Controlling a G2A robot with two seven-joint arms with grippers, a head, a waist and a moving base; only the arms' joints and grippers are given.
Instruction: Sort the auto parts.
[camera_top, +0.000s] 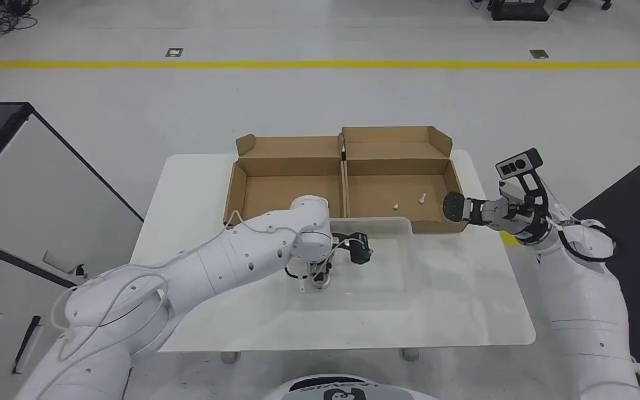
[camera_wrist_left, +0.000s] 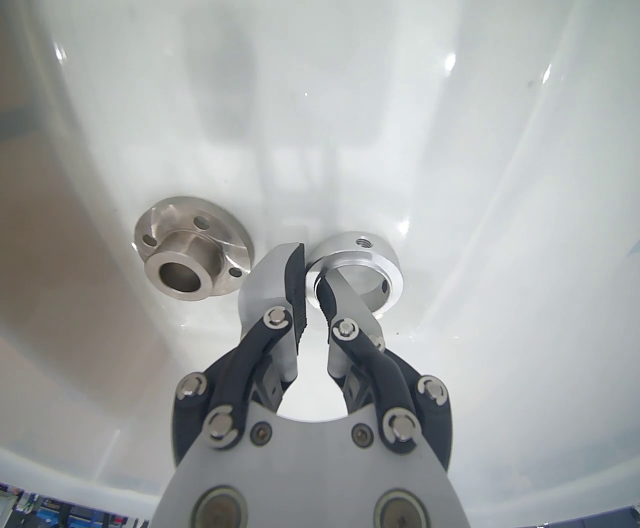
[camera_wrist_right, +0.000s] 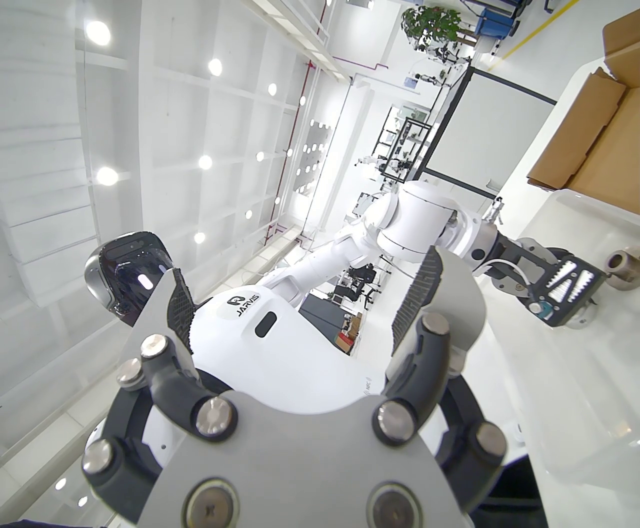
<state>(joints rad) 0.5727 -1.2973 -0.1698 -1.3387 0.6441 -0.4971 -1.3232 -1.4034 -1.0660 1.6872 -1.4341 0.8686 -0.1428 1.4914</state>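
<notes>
1. The left gripper (camera_wrist_left: 309, 267) is down inside the white tray (camera_wrist_left: 450, 150), near its left end in the top view (camera_top: 318, 277).
2. Its fingers (camera_wrist_left: 295, 280) straddle the wall of the ring collar (camera_wrist_left: 372, 257). One pad is in the bore and the other is on the outside. I read that as clamped on the wall, since both pads look to be in contact.
3. The ring collar is silver and lies flat on the tray floor. There is a threaded hole in its outer wall, on the side away from the fingers.
4. The flanged bushing (camera_wrist_left: 192, 250) is also on the tray floor, just beside the collar but not touching it. The flange is down and the hub is up, with bolt holes showing round the flange. The outer finger sits between the two parts.
5. The right gripper (camera_wrist_right: 305, 270) has its fingers spread wide with nothing between them. I see it held in the air off the tray, just past the tray's far right corner (camera_top: 453, 207).
6. From the right wrist camera I can see the left gripper (camera_wrist_right: 565, 290) low in the tray, with the bushing (camera_wrist_right: 622, 267) right next to it.
7. Two open cardboard boxes (camera_top: 300, 195) sit side by side against the tray's far edge.
8. The box at the tray's right end holds two small pale pieces (camera_top: 397, 203). They are too small for me to identify.
</notes>
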